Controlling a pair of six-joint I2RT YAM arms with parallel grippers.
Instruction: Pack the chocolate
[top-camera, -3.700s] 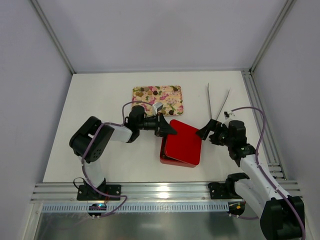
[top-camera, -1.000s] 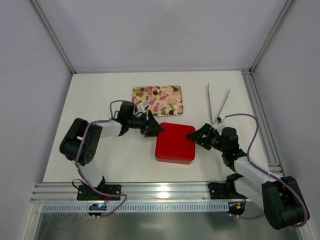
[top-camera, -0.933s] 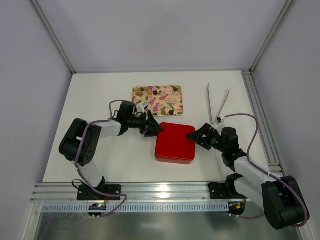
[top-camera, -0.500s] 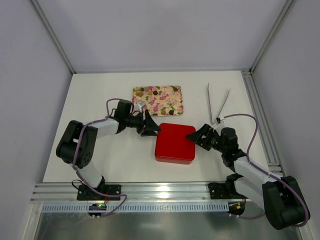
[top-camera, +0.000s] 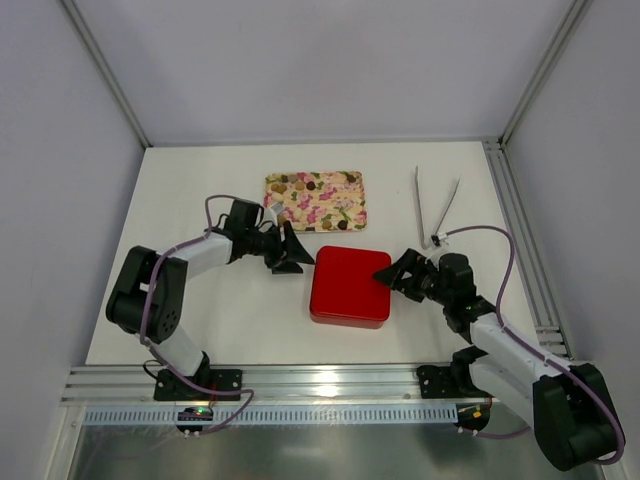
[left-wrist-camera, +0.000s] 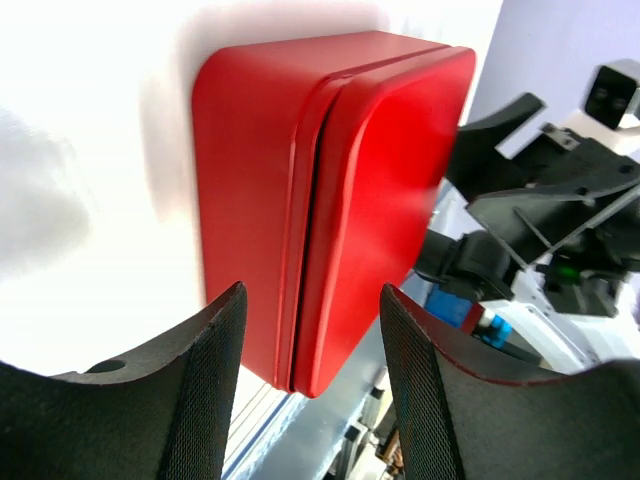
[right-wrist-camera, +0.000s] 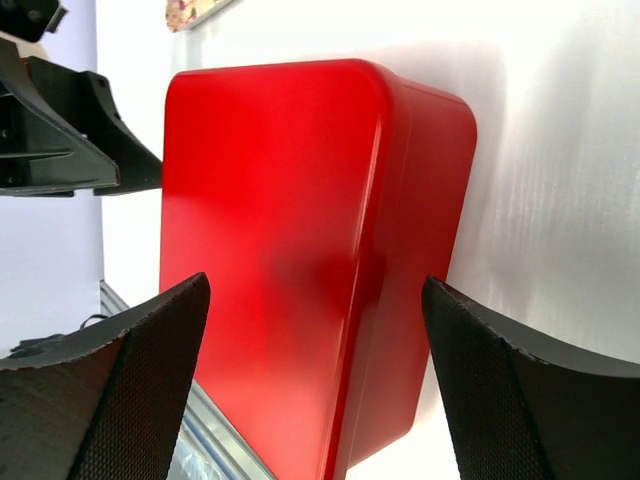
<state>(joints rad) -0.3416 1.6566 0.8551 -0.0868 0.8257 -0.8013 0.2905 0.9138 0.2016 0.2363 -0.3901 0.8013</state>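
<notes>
A red box lies flat on the table with its lid on; it also shows in the left wrist view and the right wrist view. Small brown, tan and cream chocolates lie on the floral tray behind it. My left gripper is open and empty, a little off the box's left side. My right gripper is open and empty at the box's right edge, its fingers spread wide across that side.
Metal tongs lie at the back right. An aluminium rail runs along the table's right edge and another along the front.
The box went from having its lid askew to lying flat and closed. My left gripper has since drawn back to the left, off the box. The right gripper barely moved.
</notes>
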